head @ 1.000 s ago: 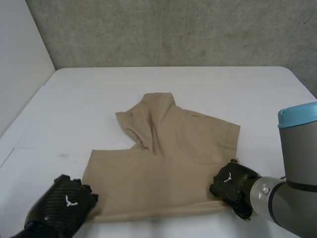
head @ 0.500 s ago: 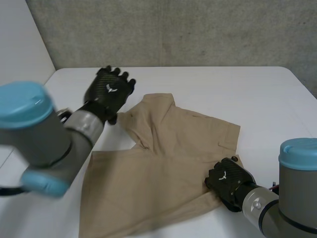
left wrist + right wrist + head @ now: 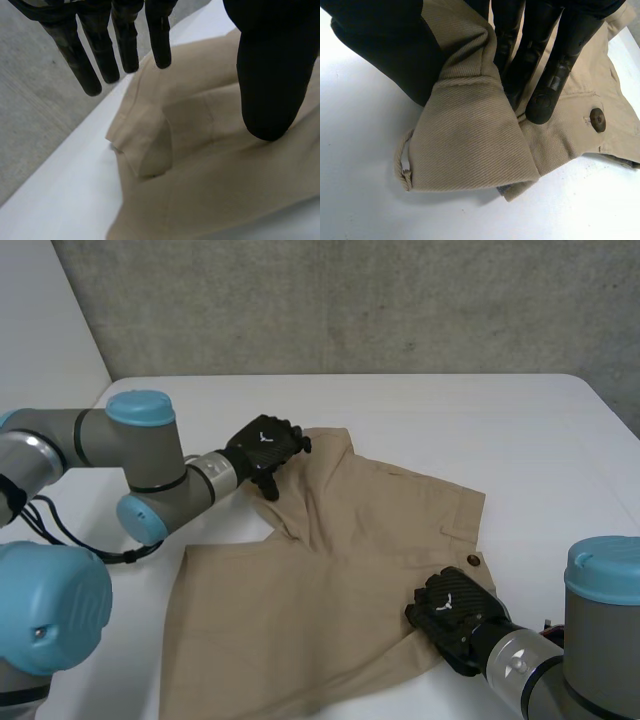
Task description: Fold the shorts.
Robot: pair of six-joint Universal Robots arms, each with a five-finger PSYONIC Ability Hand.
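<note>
I see my right hand (image 3: 450, 612) pinching the shorts (image 3: 350, 560) at their near-right corner, and my left hand (image 3: 265, 448) straight-fingered over their far-left leg. White table (image 3: 450, 420), grey concrete wall (image 3: 350, 300).

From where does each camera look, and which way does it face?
Head view: behind, between the arms, facing down at the table and shorts; both arms, left hand, right hand show.
Left wrist view: on the left wrist, facing along the palm to a leg hem; straight fingers show.
Right wrist view: on the right wrist; own hand pinches the waistband by a button.
Shared: head and right wrist views show that button.
</note>
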